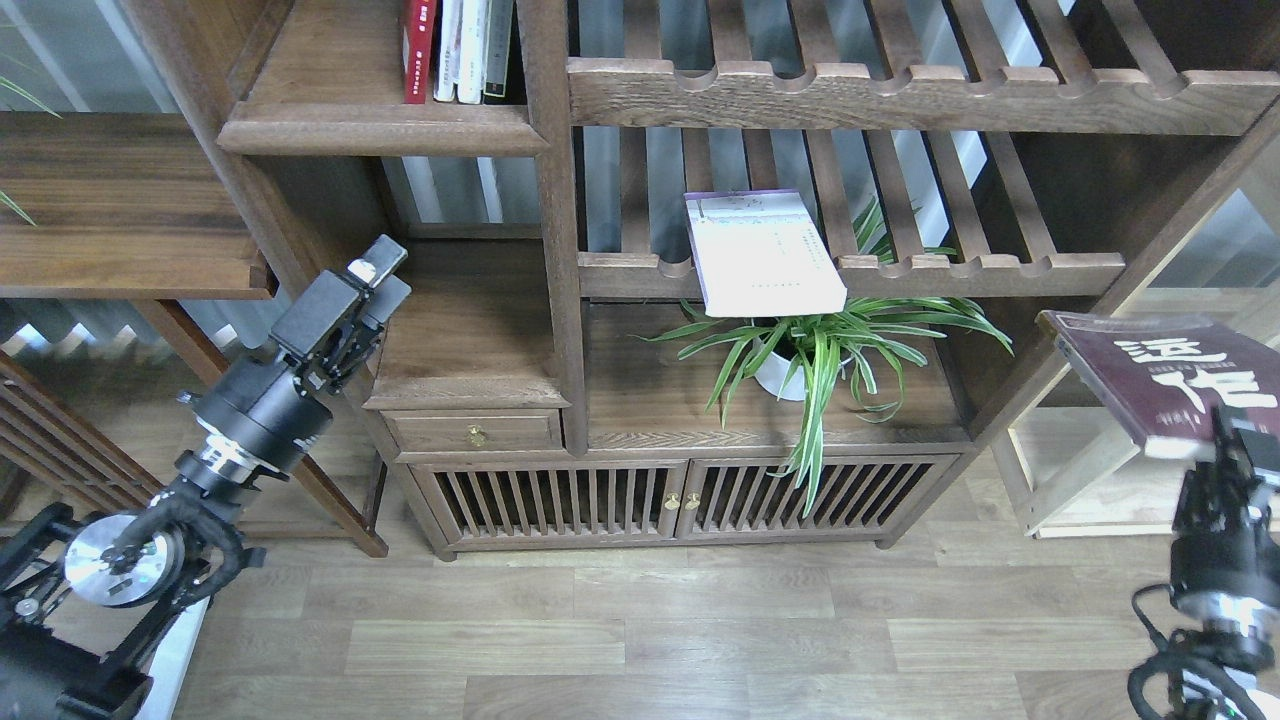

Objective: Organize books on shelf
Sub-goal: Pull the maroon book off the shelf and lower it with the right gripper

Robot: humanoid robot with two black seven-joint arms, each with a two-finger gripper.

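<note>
1. Head view: nearest the camera is the left arm's thick black base, low in the left corner, its links rising toward the cabinet. The left gripper [372,272] sits at the far end, beside the left edge of the small drawer unit [470,345]; its fingers have nothing between them, though I cannot tell for sure whether they are open or closed.
2. At the right edge the right gripper [1228,428] is clamped on the near edge of the dark maroon book [1165,375], which it holds up flat and slightly tilted, white Chinese characters facing up, in front of the pale light-wood shelving [1075,470].
3. The pale lavender-white book [765,255] lies flat on the lower slatted rack [980,270], its near end jutting out over the rack's scalloped front rail and above the spider plant [825,345].
4. That plant stands in a white pot [785,375] on the cabinet top [660,400], above two slatted doors with brass knobs.
5. On the dark-brown shelf [380,130] at the upper left, the red book [418,50] stands upright with a few pale-spined books [470,50] just beside it, pressed toward the right-hand post.
6. The upper slatted rack [900,95] spans the top right.
7. Wood-plank flooring [700,630] fills the foreground.
</note>
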